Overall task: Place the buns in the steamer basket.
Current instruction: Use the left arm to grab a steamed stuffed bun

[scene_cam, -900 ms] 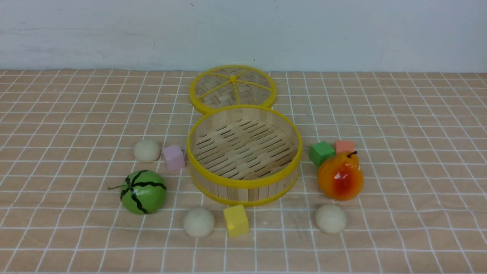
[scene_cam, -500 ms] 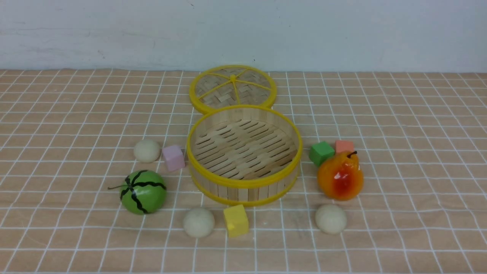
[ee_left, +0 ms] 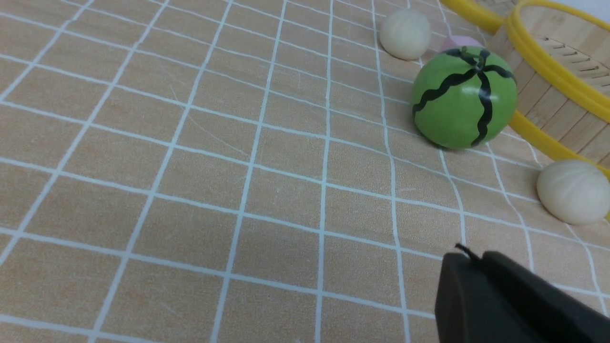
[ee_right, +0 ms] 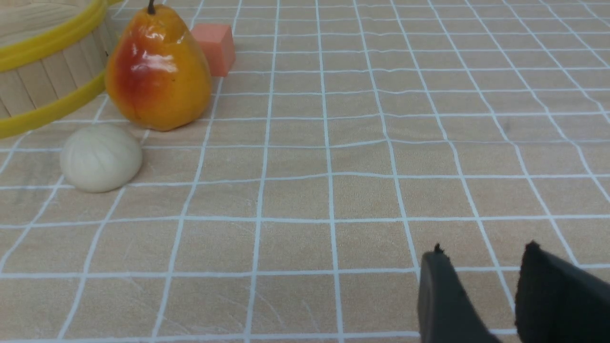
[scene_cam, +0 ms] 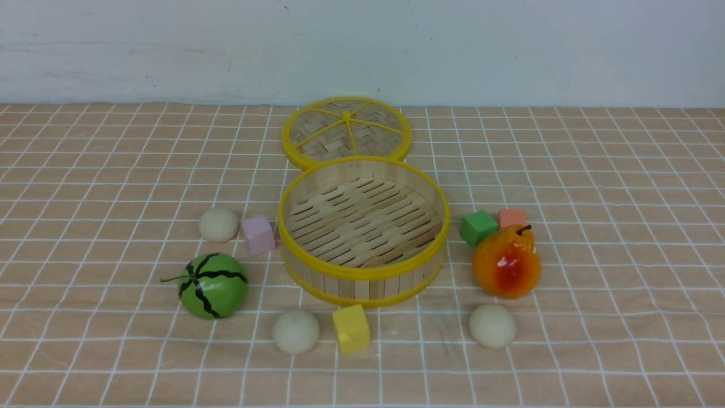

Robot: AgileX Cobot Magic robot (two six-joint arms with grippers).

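- On the counter (scene_cam: 623, 226), outside the empty steamer basket (scene_cam: 362, 286), lie the back-left bun (scene_cam: 219, 224) beside a pink cube (scene_cam: 258, 234), the front-left bun (scene_cam: 295, 331) beside a yellow cube (scene_cam: 351, 328), and the front-right bun (scene_cam: 493, 325) near a toy pear (scene_cam: 507, 262).
- Left gripper (ee_left: 472, 257) is clenched and empty; right gripper (ee_right: 483, 250) is parted and empty.
- Risk: an off-centre pinch would likely roll a bun away or knock its neighbour.
- Each bun is round, with no long axis; the basket's mouth faces up.

Tablecloth (scene_cam: 113, 170) tan with a white grid; basket (scene_cam: 362, 273) pale bamboo slats, yellow rims; lid (scene_cam: 346, 131) woven straw colour, yellow rim and spokes; buns (scene_cam: 295, 331) plain cream-white; melon (scene_cam: 213, 285) green with wavy black stripes; pear (scene_cam: 506, 263) orange, red blush; pink cube (scene_cam: 258, 234); green cube (scene_cam: 478, 228); salmon cube (scene_cam: 512, 217); yellow cube (scene_cam: 351, 328).
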